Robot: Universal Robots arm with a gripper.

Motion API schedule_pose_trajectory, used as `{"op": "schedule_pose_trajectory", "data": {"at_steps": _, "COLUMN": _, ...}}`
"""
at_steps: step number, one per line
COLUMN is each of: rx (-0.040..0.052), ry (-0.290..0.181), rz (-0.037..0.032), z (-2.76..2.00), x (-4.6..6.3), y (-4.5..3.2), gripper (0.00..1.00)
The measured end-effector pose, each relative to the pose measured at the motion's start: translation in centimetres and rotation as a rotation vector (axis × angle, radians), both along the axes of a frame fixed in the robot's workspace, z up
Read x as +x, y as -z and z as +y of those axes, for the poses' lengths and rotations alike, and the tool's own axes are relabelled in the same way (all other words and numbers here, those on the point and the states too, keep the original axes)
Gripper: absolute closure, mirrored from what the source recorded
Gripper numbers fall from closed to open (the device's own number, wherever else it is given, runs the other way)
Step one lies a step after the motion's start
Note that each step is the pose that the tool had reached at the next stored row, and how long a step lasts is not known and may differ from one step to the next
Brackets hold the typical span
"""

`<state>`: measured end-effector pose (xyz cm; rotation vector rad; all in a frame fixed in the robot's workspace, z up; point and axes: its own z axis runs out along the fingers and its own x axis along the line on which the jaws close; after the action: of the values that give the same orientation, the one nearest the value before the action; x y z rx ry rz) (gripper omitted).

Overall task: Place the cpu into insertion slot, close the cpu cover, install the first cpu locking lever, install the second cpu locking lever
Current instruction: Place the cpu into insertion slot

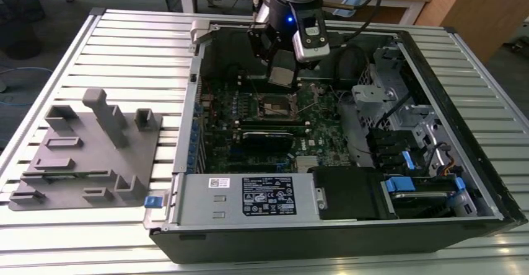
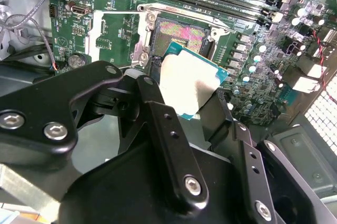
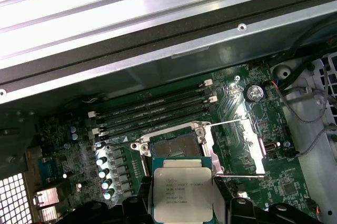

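**Q:** What is the gripper [image 2: 184,102] doing?

**A:** It is gripping the cpu [image 3: 181,190] by two opposite edges, with its fingers [image 2: 160,124] closed on the chip. The cpu is hanging over the board [image 3: 284,182], just short of the slot [image 3: 171,148] and not touching it. The slot is lying bare beside the memory slots [image 3: 152,111], away from the board's corners.

**Q:** And the cover [image 3: 261,149]?

**A:** It is lying swung open beside the slot, so the step in hand is judged to be placement.

**Q:** What is that step asking for?

**A:** Probably a level, squared chip. In the exterior view the cpu is appearing tilted, so it should be flattening out before contact. Its edges should be running parallel to the slot's rim, since a skewed descent is risking the contacts beneath. Whether the corner marks are matching cannot be told.
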<state>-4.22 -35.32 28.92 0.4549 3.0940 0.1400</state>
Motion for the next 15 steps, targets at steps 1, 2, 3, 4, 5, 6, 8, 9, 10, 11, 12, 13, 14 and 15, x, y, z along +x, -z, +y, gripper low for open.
{"op": "schedule_pose_trajectory", "data": {"at_steps": 1, "rx": 0.0000, "ry": 0.000, "rz": 0.0000, "z": 0.00, "x": 0.00, "y": 0.00, "gripper": 0.46}}
{"op": "schedule_pose_trajectory", "data": {"at_steps": 2, "rx": 0.0000, "ry": 0.000, "rz": 0.0000, "z": 0.00, "x": 0.00, "y": 0.00, "gripper": 0.46}}
{"op": "schedule_pose_trajectory", "data": {"at_steps": 3, "rx": 0.0000, "ry": 0.000, "rz": 0.0000, "z": 0.00, "x": 0.00, "y": 0.00, "gripper": 0.46}}
{"op": "schedule_pose_trajectory", "data": {"at_steps": 4, "rx": 0.0000, "ry": 0.000, "rz": 0.0000, "z": 0.00, "x": 0.00, "y": 0.00, "gripper": 0.46}}
{"op": "schedule_pose_trajectory", "data": {"at_steps": 5, "rx": 0.0000, "ry": 0.000, "rz": 0.0000, "z": 0.00, "x": 0.00, "y": 0.00, "gripper": 0.46}}
{"op": "schedule_pose_trajectory", "data": {"at_steps": 6, "rx": 0.0000, "ry": 0.000, "rz": 0.0000, "z": 0.00, "x": 0.00, "y": 0.00, "gripper": 0.46}}
{"op": "schedule_pose_trajectory", "data": {"at_steps": 8, "rx": -0.0001, "ry": 0.003, "rz": 0.0000, "z": 0.00, "x": 0.00, "y": 0.00, "gripper": 0.46}}
{"op": "schedule_pose_trajectory", "data": {"at_steps": 9, "rx": -0.0001, "ry": 0.007, "rz": 0.0000, "z": 0.00, "x": 0.00, "y": 0.00, "gripper": 0.46}}
{"op": "schedule_pose_trajectory", "data": {"at_steps": 10, "rx": 0.0000, "ry": 0.011, "rz": 0.0001, "z": 0.00, "x": 0.00, "y": 0.00, "gripper": 0.46}}
{"op": "schedule_pose_trajectory", "data": {"at_steps": 11, "rx": -0.0001, "ry": 0.015, "rz": 0.0001, "z": 0.00, "x": 0.00, "y": 0.01, "gripper": 0.46}}
{"op": "schedule_pose_trajectory", "data": {"at_steps": 12, "rx": -0.0001, "ry": 0.021, "rz": 0.0000, "z": 0.00, "x": 0.00, "y": 0.01, "gripper": 0.46}}
{"op": "schedule_pose_trajectory", "data": {"at_steps": 13, "rx": -0.0001, "ry": 0.026, "rz": 0.0001, "z": 0.00, "x": 0.00, "y": 0.01, "gripper": 0.46}}
{"op": "schedule_pose_trajectory", "data": {"at_steps": 14, "rx": -0.0001, "ry": 0.031, "rz": 0.0001, "z": 0.00, "x": 0.00, "y": 0.02, "gripper": 0.46}}
{"op": "schedule_pose_trajectory", "data": {"at_steps": 15, "rx": -0.0001, "ry": 0.036, "rz": 0.0001, "z": 0.00, "x": 0.00, "y": 0.02, "gripper": 0.46}}
